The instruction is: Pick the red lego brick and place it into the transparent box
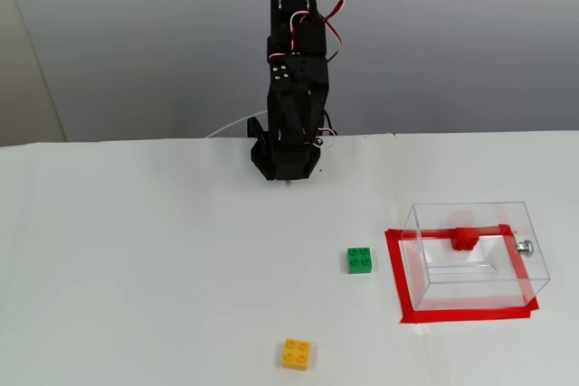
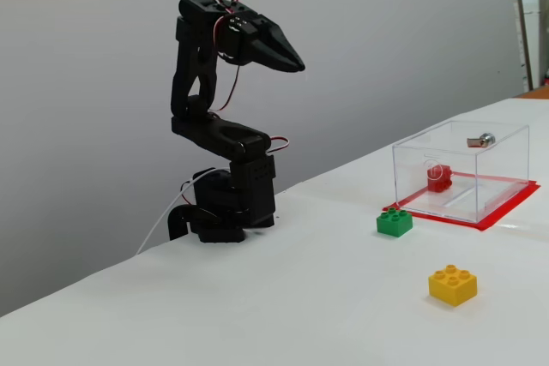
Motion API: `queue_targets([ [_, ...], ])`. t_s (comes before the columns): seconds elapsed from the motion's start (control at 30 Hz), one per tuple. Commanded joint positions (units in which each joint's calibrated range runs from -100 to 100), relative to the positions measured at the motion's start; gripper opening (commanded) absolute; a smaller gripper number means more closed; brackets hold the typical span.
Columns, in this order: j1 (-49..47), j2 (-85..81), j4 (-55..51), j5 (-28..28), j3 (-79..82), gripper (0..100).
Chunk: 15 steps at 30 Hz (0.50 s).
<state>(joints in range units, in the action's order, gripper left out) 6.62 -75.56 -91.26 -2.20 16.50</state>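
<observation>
Arm: black, with red, white and black wiring. Gripper: black. Transparent box: clear, silver knob, standing on a red tape rectangle. Red lego brick: bright red. Green brick: green. Yellow brick: yellow. Table: white. Wall: grey.
</observation>
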Motion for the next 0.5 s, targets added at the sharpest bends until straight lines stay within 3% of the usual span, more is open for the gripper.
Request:
queue_targets([
  [0.0,0.29,-4.24,0.66,0.11,4.38,1],
  [0.47,0.44,-14.09,5.71,0.11,20.29,1],
])
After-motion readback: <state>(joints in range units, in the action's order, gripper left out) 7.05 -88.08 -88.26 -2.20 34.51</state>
